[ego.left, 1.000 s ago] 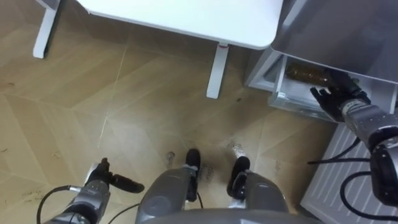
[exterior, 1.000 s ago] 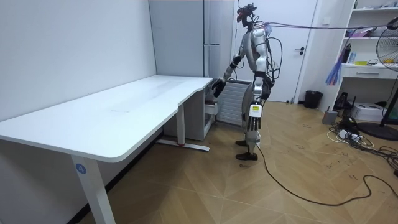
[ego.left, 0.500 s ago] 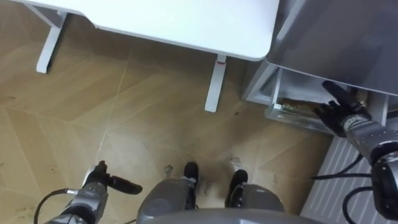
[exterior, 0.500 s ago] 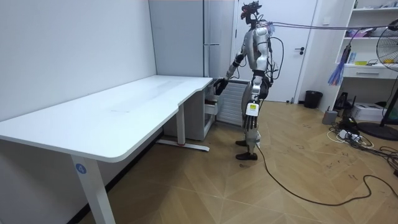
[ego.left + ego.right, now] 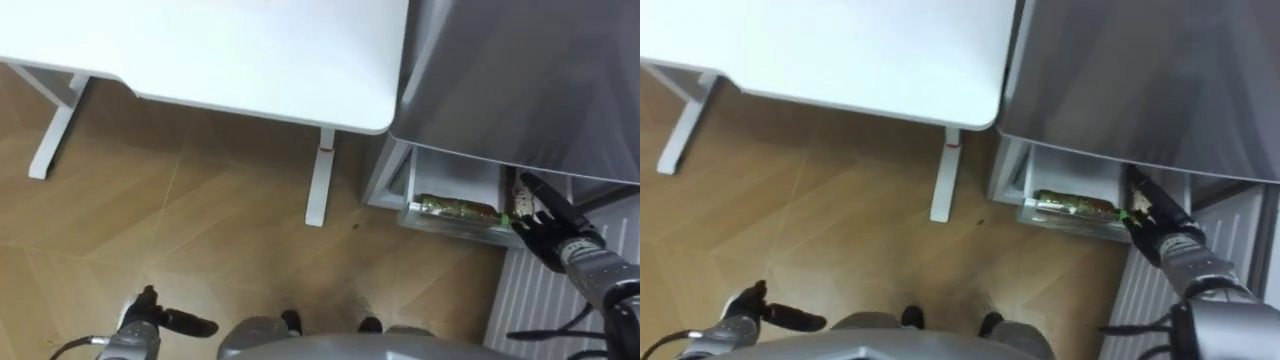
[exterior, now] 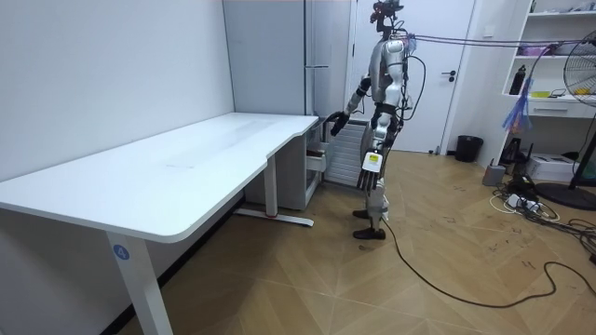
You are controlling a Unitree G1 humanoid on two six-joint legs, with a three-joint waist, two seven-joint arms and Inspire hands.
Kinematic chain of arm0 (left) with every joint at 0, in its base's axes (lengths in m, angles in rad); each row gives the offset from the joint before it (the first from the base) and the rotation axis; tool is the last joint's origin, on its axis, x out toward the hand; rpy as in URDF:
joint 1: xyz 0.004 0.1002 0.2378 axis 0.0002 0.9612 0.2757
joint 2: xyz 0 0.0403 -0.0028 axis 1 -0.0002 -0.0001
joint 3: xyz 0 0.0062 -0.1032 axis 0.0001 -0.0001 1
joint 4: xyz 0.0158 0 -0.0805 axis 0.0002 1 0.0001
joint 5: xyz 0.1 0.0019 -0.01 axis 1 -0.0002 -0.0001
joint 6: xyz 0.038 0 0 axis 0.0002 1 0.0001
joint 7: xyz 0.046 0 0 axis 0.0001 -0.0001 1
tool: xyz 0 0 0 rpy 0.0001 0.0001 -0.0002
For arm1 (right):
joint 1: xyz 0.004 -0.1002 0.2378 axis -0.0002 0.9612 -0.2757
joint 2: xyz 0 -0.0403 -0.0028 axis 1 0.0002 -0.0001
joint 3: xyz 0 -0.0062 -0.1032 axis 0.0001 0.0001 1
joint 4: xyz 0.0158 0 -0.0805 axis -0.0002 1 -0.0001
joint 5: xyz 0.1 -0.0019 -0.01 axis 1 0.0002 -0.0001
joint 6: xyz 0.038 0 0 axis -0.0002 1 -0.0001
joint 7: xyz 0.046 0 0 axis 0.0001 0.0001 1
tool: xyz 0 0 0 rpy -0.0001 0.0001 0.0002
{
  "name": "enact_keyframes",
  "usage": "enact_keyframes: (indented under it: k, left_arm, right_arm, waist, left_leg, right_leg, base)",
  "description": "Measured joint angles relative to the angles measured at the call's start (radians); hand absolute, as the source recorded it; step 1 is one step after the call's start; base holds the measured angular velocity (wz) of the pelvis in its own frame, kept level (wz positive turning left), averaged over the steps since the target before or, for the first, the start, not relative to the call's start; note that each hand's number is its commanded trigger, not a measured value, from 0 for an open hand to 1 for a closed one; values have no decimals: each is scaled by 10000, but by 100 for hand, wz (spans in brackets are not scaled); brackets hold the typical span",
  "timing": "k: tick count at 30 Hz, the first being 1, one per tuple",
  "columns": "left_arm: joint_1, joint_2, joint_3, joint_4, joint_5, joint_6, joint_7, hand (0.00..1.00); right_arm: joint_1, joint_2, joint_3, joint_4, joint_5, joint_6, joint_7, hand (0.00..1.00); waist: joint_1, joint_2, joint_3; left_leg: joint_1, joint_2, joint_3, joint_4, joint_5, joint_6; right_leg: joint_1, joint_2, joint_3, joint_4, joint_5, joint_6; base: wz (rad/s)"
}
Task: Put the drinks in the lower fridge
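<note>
1 bottle (image 5: 455,209) lies sideways in the open fridge drawer (image 5: 440,222) at 3 o'clock. Right hand (image 5: 548,232), fingers straight and spread, is just beside its cap end. Left hand (image 5: 145,325) at 7 o'clock, fingers loosely extended.

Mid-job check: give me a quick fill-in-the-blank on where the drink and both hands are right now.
1. The drink bottle lies on its ____ in the open lower drawer of the fridge.
2. The right hand, at the drawer's right end, is ____, not shut.
3. The left hand hangs low over the floor and holds ____.

Missing words: side; open; nothing.
</note>
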Motion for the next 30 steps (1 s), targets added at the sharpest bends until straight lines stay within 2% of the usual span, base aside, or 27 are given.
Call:
enact_keyframes:
  k: [3, 9, 12, 14, 16, 17, 19, 22, 23, 27, 28, 30]
  left_arm:
    - [326, 6, 233, -112, 269, 22, 13, 0]
    - [843, -7, 255, -160, 425, 20, 196, 0]
    - [905, -36, 250, -51, 441, 34, 296, 0]
    - [869, -58, 243, 13, 436, 41, 289, 0]
    - [867, -85, 234, 29, 436, 37, 287, 0]
    - [868, -85, 229, 44, 436, 31, 287, 0]
    - [709, -84, 94, 65, 434, 16, 288, 0]
    - [342, -86, -301, 383, 406, 13, 288, 0]
    - [139, -110, -335, 515, 412, 20, 291, 0]
    - [-201, -248, -372, 590, 420, -24, 294, 0]
    - [-280, -254, -453, 603, 376, -41, 296, 0]
    - [-358, -262, -676, 700, 338, -74, 302, 0]
  right_arm:
    - [141, 14, -189, -38, 22, -9, -18, 0]
    - [1304, 301, -436, -673, 408, -120, -56, 0]
    - [1485, 464, -468, -595, 468, -241, -59, 0]
    - [1544, 657, -691, -583, 733, -256, -49, 0]
    - [1542, 750, -709, -579, 858, -321, -50, 0]
    - [1538, 820, -709, -576, 878, -381, -51, 0]
    - [1491, 886, -678, -576, 1164, -412, -56, 0]
    - [1224, 1086, -666, -322, 1243, -596, -274, 0]
    - [1061, 1184, -642, -287, 1381, -598, -409, 0]
    - [488, 1360, -643, 250, 1674, -601, -442, 0]
    - [311, 1380, -634, 389, 1795, -618, -442, 0]
    - [157, 1414, -613, 458, 2038, -680, -442, 0]
  waist:
    - [-91, -29, 9]
    - [-95, 1, 7]
    - [-132, 96, 44]
    - [-191, 238, 107]
    - [-274, 367, 90]
    - [-290, 447, 56]
    - [-285, 601, 39]
    - [-272, 780, 81]
    - [-159, 814, 83]
    - [-83, 815, 157]
    - [-44, 797, 217]
    - [-28, 774, 246]
  left_leg:
    - [217, 15, 2, 14, -99, -22]
    - [604, 21, 4, 36, -293, -40]
    - [599, 24, 21, 29, -309, -41]
    - [585, 22, 21, 31, -312, -37]
    - [490, 14, 23, 58, -317, -29]
    - [372, 16, 29, 103, -319, -26]
    - [78, 21, 17, 297, -359, -12]
    - [-452, 14, 25, 588, -378, 5]
    - [-745, 11, 52, 770, -392, 7]
    - [-1744, 33, 107, 1685, -577, -7]
    - [-2108, 45, 101, 2095, -693, -5]
    - [-2684, 46, 63, 2690, -898, -5]
  right_leg:
    - [170, 27, 51, 4, -67, 6]
    - [538, 37, 62, -6, -220, 42]
    - [553, 41, 83, -9, -222, 42]
    - [586, 38, 86, -9, -223, 43]
    - [484, 22, 85, 18, -235, 54]
    - [301, 16, 89, 57, -238, 51]
    - [54, -12, 66, 223, -267, 38]
    - [-580, -96, 100, 740, -393, 7]
    - [-947, -148, 185, 1105, -487, -27]
    - [-1988, -255, 313, 2072, -745, -118]
    - [-2344, -311, 316, 2495, -889, -160]
    - [-2910, -386, 352, 3058, -1144, -182]
  base:
    - [-4]
    - [0]
    - [0]
    - [0]
    - [0]
    - [0]
    - [0]
    - [-2]
    - [-11]
    - [-4]
    - [6]
    - [6]
